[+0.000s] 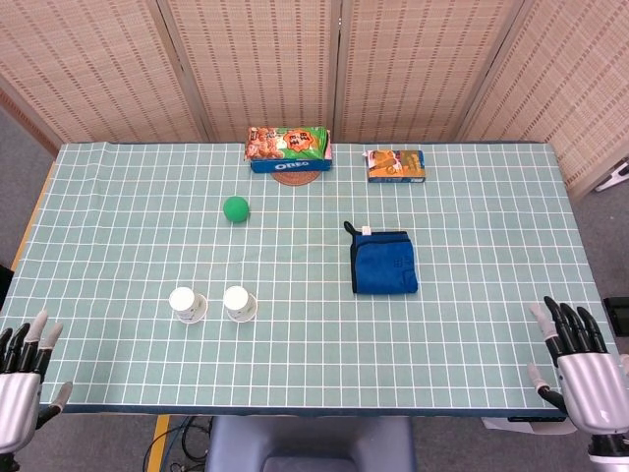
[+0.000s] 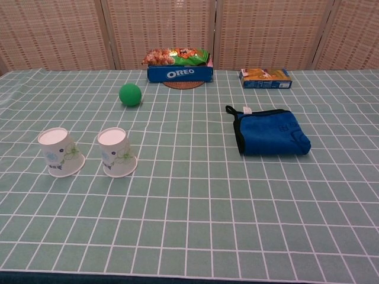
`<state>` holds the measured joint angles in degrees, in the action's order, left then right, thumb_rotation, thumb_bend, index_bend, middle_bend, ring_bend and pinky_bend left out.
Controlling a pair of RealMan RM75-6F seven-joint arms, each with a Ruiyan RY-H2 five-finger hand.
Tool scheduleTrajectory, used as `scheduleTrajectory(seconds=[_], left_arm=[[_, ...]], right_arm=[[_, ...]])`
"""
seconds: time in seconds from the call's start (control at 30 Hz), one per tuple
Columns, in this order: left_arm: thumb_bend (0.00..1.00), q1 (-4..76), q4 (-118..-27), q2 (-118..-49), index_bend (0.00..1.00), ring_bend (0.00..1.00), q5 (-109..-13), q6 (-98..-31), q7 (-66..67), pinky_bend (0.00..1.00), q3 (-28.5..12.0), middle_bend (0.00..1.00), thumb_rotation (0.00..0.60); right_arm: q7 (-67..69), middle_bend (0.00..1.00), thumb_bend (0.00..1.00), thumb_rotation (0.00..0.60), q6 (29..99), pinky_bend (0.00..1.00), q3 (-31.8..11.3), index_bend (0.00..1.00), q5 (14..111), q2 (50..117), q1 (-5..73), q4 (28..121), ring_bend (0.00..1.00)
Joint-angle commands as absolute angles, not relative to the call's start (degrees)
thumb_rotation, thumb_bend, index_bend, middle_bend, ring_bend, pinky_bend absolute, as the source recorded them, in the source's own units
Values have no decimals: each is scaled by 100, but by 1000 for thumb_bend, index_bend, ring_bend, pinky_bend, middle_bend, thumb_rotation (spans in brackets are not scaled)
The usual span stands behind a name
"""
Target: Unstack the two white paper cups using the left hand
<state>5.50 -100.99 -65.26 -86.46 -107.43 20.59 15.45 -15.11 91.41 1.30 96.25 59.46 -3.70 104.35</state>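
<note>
Two white paper cups with a floral print stand upside down, side by side and apart, near the table's front left: the left cup (image 1: 186,304) (image 2: 60,152) and the right cup (image 1: 238,303) (image 2: 116,152). My left hand (image 1: 20,376) hangs off the table's front left corner, fingers spread, holding nothing, well clear of the cups. My right hand (image 1: 578,365) is off the front right corner, also with its fingers apart and empty. Neither hand shows in the chest view.
A green ball (image 1: 235,208) lies behind the cups. A folded blue cloth (image 1: 383,263) sits mid-table. An Oreo box (image 1: 288,148) on a round mat and a small snack box (image 1: 395,164) stand at the back edge.
</note>
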Motion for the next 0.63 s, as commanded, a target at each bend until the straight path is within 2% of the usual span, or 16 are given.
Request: scheduleTrajectory(seconds=[0.03,0.43,0.63], left_arm=[[295,239,-9591,-6597,0,0,-8763,-10834,1431,0,1410,0,600],[295,203,-9390,-6575,0,0,-8684,-10189,1532,0,958,0,600],[295,104,-9388,-6583,0,0,-8809,-10121,1522,0,848,0,600]], right_arm=[[-1678,0,315,600,9179,0,121,8,9630,6064,-404,10437,0],[-1908,0,315,600,9132,0,68,7,9586,6174,-367,10447,0],[-1925,0,315,600,9148,0,71,8,9633,6187,-364,10443,0]])
